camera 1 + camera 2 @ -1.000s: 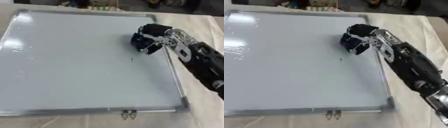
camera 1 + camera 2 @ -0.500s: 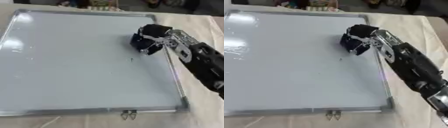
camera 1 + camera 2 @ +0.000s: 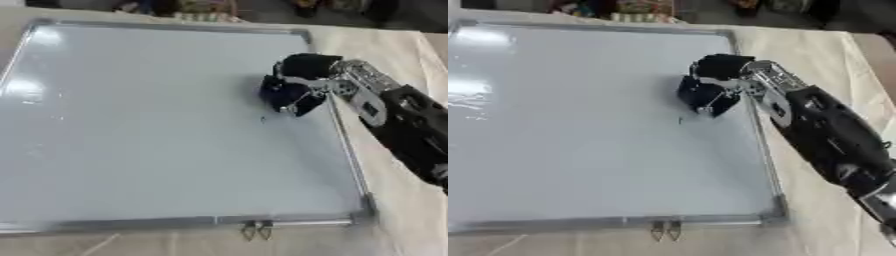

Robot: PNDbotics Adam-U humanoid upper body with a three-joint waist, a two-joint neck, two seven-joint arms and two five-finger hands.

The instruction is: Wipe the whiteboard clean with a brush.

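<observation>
Our right hand (image 3: pixel 302 82), fingers curled round the dark brush (image 3: pixel 284 97), presses it on the whiteboard (image 3: pixel 131 125), nearly clean (one small mark (image 3: pixel 263 119) remains just below-left of it).

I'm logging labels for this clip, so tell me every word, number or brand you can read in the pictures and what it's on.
None can be read.
Whiteboard: no writing, only a tiny dark speck near the right hand.
Things at the far edge of the table: too blurred to read.
</observation>
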